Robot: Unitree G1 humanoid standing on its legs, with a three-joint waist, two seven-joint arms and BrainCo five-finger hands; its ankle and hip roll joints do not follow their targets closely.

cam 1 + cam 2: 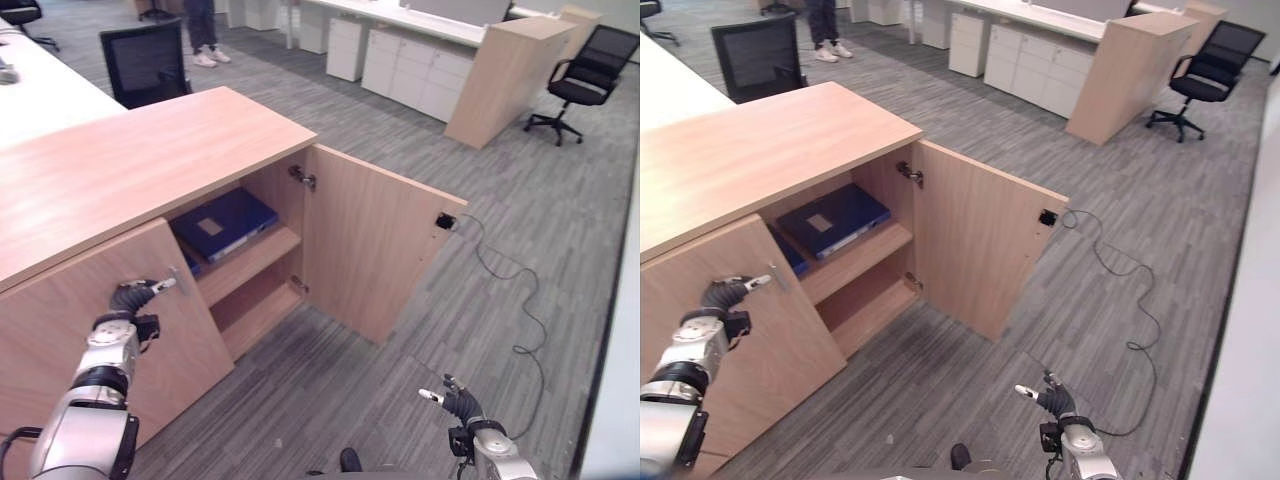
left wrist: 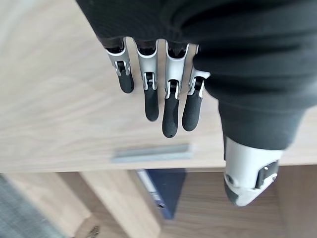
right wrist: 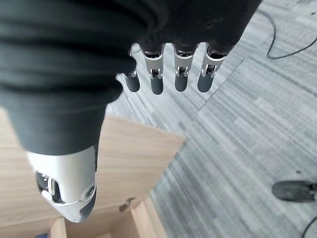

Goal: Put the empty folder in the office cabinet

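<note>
Left eye view: the blue folder (image 1: 224, 222) lies flat on the upper shelf (image 1: 262, 256) of the office cabinet (image 1: 150, 160), its long axis running along the open front. The right door (image 1: 378, 252) stands swung wide open, and the left door (image 1: 95, 320) is partly out from the cabinet front. The left hand (image 1: 135, 294) rests at the free edge of that left door, just below the small metal handle (image 1: 178, 281), with the folder up and to its right, deeper inside. This hand is by far the nearer to the folder and doors. The right hand (image 1: 456, 402) hangs low over the carpeted floor (image 1: 420, 330), well apart from the cabinet.

Right eye view: same layout. An office chair (image 1: 758, 55) stands behind the cabinet, and a person's legs (image 1: 826, 28) show farther back. Nothing lies between the doors and the cabinet front, so judging by this, closing them looks unobstructed.

Left wrist view: the left hand's fingers (image 2: 148, 82) extend straight and relaxed, grasping nothing, near the door's face beside the handle; a corner of the folder shows beyond the door edge.

Right wrist view: the right hand's fingers (image 3: 181, 67) hang straight and released above the floor, holding nothing.
</note>
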